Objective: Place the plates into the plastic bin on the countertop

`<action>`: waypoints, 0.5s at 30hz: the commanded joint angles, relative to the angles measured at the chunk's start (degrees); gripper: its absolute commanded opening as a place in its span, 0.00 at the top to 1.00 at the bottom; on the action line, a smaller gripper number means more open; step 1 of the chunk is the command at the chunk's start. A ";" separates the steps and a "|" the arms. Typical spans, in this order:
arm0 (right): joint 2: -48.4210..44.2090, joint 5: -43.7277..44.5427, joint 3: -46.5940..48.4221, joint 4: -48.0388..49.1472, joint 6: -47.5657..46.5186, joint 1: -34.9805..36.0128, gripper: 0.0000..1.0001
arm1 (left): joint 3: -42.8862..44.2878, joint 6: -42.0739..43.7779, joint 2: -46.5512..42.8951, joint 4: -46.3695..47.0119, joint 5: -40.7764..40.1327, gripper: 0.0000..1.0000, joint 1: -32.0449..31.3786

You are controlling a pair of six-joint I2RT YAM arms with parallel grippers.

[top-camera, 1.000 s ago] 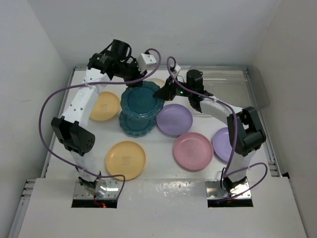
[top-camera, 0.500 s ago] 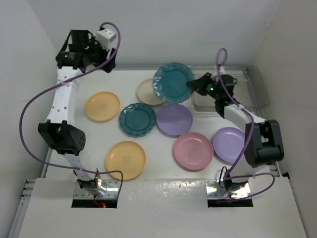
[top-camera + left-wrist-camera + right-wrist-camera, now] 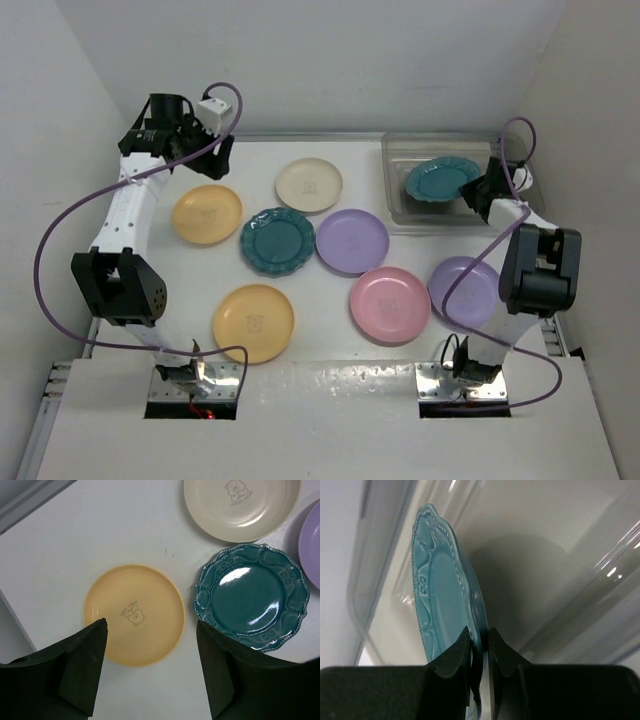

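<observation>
My right gripper (image 3: 478, 190) (image 3: 479, 637) is shut on the rim of a teal scalloped plate (image 3: 439, 181) (image 3: 440, 585) and holds it inside the clear plastic bin (image 3: 398, 212) (image 3: 375, 560) at the back right. My left gripper (image 3: 215, 158) (image 3: 150, 655) is open and empty, high above a yellow-orange plate (image 3: 207, 213) (image 3: 134, 614). On the white countertop (image 3: 330, 290) lie a cream plate (image 3: 309, 184) (image 3: 241, 507), a second teal scalloped plate (image 3: 277, 241) (image 3: 252, 596), a lavender plate (image 3: 352, 241), a pink plate (image 3: 390, 304), another lavender plate (image 3: 462, 290) and another yellow-orange plate (image 3: 253, 322).
White walls (image 3: 330, 60) close in the countertop at the back and sides. The arm bases (image 3: 195, 385) stand on a metal edge at the near side. Purple cables (image 3: 60, 240) loop beside both arms.
My right gripper carried the teal scalloped plate from above the middle plates rightward and down into the bin. My left arm swung back to the far left corner.
</observation>
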 commanded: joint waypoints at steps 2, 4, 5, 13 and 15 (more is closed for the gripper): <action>2.24 -0.60 8.52 0.46 1.77 -1.26 0.99 | -0.87 0.42 -2.67 1.94 0.08 0.26 0.03; 5.22 -1.92 12.81 -1.99 0.27 -1.70 0.91 | -2.44 0.95 -2.67 1.94 0.77 0.26 0.03; 6.01 -2.88 14.14 -7.57 -0.87 -1.79 0.73 | -3.23 1.47 -2.67 1.94 0.78 0.26 0.03; 7.69 3.07 21.35 -23.69 -8.25 -0.91 0.00 | -14.21 -0.27 -0.57 1.94 7.71 0.41 -1.72; 7.34 5.89 23.64 -28.09 -10.79 -0.30 0.00 | -16.59 -0.98 0.84 1.42 8.87 0.45 -2.34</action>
